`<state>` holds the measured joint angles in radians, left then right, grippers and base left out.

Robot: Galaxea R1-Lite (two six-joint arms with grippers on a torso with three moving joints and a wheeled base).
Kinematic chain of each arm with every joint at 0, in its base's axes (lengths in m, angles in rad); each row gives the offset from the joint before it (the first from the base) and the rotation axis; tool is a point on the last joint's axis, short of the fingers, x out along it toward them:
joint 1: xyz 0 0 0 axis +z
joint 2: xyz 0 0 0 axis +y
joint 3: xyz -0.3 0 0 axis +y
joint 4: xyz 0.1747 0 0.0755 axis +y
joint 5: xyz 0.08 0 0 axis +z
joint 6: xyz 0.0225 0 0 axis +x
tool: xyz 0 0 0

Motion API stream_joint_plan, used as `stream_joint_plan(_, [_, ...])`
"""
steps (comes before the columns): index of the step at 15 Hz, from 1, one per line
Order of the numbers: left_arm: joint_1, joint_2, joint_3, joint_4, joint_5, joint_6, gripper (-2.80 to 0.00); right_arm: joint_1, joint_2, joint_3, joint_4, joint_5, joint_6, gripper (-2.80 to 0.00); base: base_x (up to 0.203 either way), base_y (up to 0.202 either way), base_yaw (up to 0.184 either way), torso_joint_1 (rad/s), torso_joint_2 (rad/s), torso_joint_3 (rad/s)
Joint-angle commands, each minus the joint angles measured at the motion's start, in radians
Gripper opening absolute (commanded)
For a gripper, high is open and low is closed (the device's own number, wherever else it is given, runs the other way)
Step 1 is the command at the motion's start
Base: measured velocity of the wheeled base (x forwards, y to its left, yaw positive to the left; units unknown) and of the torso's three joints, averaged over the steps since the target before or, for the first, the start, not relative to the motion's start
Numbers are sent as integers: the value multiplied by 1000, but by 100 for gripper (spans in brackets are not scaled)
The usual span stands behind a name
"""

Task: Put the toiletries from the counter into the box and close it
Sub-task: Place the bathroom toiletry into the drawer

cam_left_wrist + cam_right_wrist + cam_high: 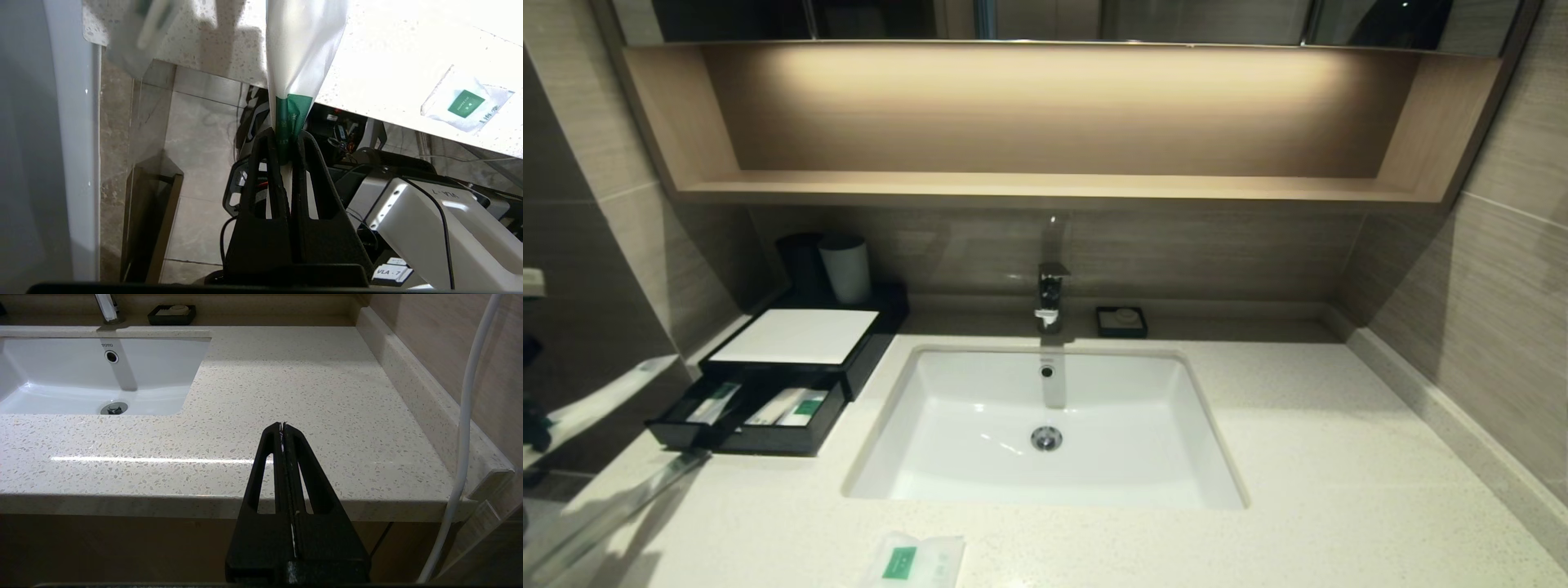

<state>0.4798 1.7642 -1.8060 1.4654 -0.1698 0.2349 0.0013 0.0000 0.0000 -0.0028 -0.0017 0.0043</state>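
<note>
Head view: your box (796, 336) sits left of the sink (1045, 425) with its drawer (747, 412) pulled out, packets inside; one sachet (913, 562) lies at the counter's (1339, 457) near edge.
Left wrist view: your left gripper (288, 136) pinches a clear-wrapped toothbrush (302, 53) beyond the counter edge.
Right wrist view: your right gripper (282, 426) hangs pressed together, empty, before the counter.

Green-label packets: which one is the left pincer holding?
The long packet, pinched at its green end by the left pincer. The flat sachet lies loose on the counter.
</note>
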Motion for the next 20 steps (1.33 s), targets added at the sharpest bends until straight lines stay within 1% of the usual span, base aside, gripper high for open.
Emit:
stream_joint_plan(1, [-4, 39, -15, -1, 14, 0, -280, 0, 0, 0, 0, 0, 0, -280, 0, 0, 0, 0, 0, 0])
stream_joint_plan(5, [-6, 120, -84, 8, 19, 20, -280, 0, 0, 2, 0, 0, 0, -280, 0, 0, 0, 0, 0, 0])
stream_joint_plan(6, [-6, 143, -101, 12, 19, 33, -280, 0, 0, 0, 0, 0, 0, -280, 0, 0, 0, 0, 0, 0])
stream_joint_plan(8, [-6, 170, -111, 20, 20, 79, -280, 0, 0, 2, 0, 0, 0, -280, 0, 0, 0, 0, 0, 0])
stream_joint_plan(10, [-6, 191, -113, 17, 19, 100, -280, 0, 0, 1, 0, 0, 0, -280, 0, 0, 0, 0, 0, 0])
stream_joint_plan(13, [-4, 220, -115, 9, 21, 103, -280, 0, 0, 1, 0, 0, 0, -280, 0, 0, 0, 0, 0, 0])
stream_joint_plan(16, [-4, 248, -116, -17, 41, 104, -280, 0, 0, 1, 0, 0, 0, -280, 0, 0, 0, 0, 0, 0])
stream_joint_plan(20, [-8, 273, -118, -54, 41, 106, -280, 0, 0, 2, 0, 0, 0, -280, 0, 0, 0, 0, 0, 0])
